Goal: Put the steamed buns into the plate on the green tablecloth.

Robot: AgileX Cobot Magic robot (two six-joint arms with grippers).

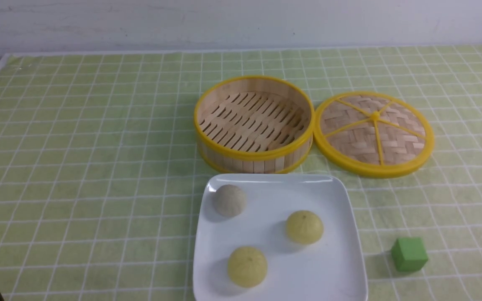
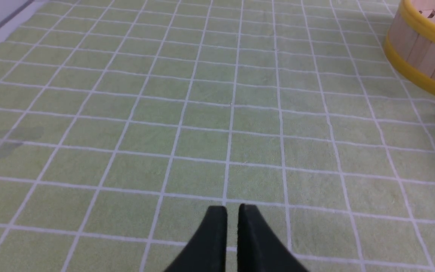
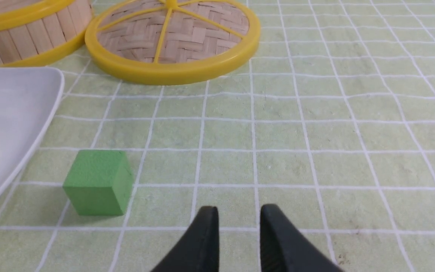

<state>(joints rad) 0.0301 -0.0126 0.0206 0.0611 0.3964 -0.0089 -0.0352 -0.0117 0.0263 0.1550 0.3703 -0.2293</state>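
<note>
Green checked tablecloth [image 1: 78, 175], soft and napped, covers the whole table. Glossy white square plate [image 1: 337, 209] with rounded corners holds all three domed steamed buns [image 1: 247, 266], well apart from one another. Behind it the slatted bamboo steamer basket [image 1: 253, 159] sits empty, its woven lid [image 1: 374, 133] just beside. Near the plate's right edge rests a green cube [image 1: 409, 253]. Left gripper [image 2: 232, 215] hangs nearly closed, grasping nothing; right gripper [image 3: 239, 217] stands parted and empty over bare cloth.

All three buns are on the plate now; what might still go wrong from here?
1. The right hand hangs low near the small green cube; moving away, it might knock it against the white square plate.
2. The pale yellow bun near the plate's front edge could roll off if it is bumped.
</note>
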